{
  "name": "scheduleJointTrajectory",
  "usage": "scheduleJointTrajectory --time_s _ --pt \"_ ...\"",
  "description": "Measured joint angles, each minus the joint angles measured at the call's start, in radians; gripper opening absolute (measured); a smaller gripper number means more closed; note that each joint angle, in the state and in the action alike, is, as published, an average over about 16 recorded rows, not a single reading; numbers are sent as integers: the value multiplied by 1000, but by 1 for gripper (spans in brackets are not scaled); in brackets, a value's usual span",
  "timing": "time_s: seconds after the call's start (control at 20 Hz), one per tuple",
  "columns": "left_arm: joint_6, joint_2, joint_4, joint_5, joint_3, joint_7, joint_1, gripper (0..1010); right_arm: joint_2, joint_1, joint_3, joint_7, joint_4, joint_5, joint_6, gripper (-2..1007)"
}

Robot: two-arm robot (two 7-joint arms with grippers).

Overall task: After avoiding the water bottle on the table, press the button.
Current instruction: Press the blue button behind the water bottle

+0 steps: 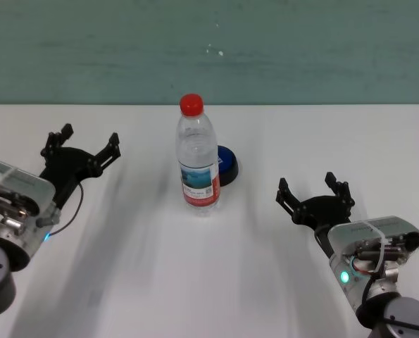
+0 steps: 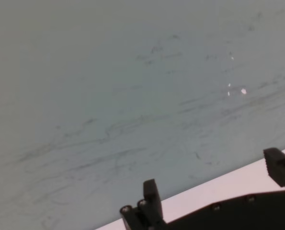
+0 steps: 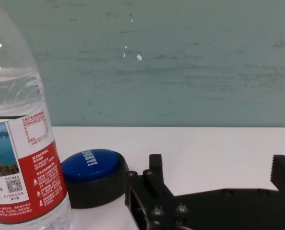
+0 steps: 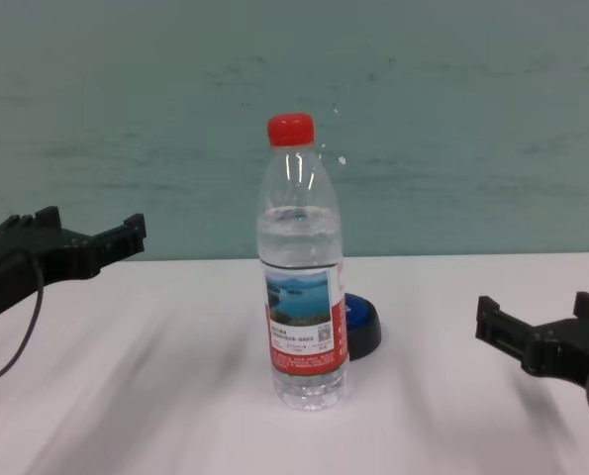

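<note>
Plain white, flat tabletop fills the lower two thirds of the head view; behind its far edge runs a scuffed teal-green wall across the top of the frame.

Tall clear plastic water bottle with red screw cap stands upright at frame centre, long axis vertical, cap toward the wall. Red-and-white label carries a blue lake picture, a QR code and small print too fine to read.

Low round push button, blue domed top on black base, sits just right of and behind the bottle, partly hidden by it in the head and chest views; dome faces up. White lettering on the dome shows in the right wrist view but is not legible.

Left gripper, black, centre-left of the frame, well apart from the bottle, fingers spread with nothing between them.

Right gripper, black, lower right of centre, fingers likewise spread and empty, pointing toward the wall, the button up-left of it.
</note>
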Motion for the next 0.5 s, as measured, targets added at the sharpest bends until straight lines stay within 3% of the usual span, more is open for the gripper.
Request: scheduleJointTrajectory --time_s 0.5 --pt "10 -3 -70 -21 -20 -3 70 1010 0 0 0 0 0 0 0 1004"
